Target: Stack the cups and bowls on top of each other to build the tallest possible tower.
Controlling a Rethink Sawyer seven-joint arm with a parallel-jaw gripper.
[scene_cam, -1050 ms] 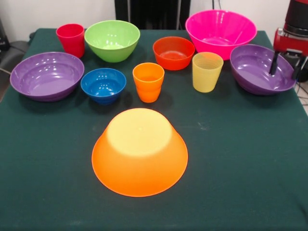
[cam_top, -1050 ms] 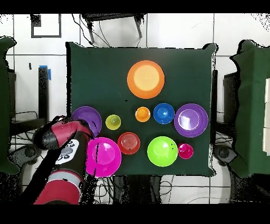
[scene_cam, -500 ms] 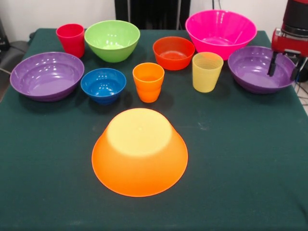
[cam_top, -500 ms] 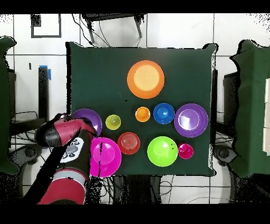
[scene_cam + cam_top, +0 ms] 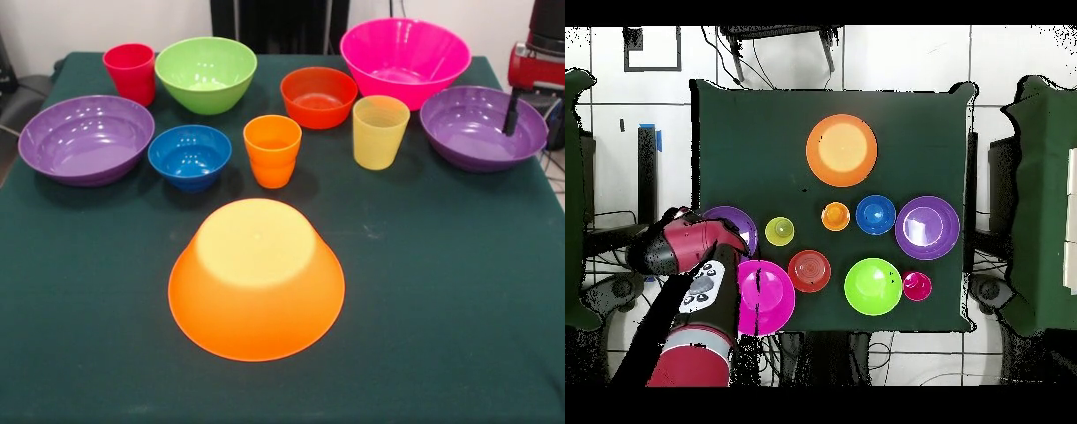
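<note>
Gripper [image 5: 530,113] hangs at the right-hand purple bowl [image 5: 472,132]; one finger shows inside its rim, grip state unclear.

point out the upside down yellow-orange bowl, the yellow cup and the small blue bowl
upside-down yellow-orange plastic bowl [image 5: 256,278], front view, on its sloping side just below the flat base
translucent yellow plastic cup [image 5: 380,137], front view, middle of its outer wall
small blue plastic bowl [image 5: 189,152], front view, inside the hollow

Inverted yellow-orange bowl [image 5: 256,278] stands alone, open cloth [image 5: 441,291] around.
</note>
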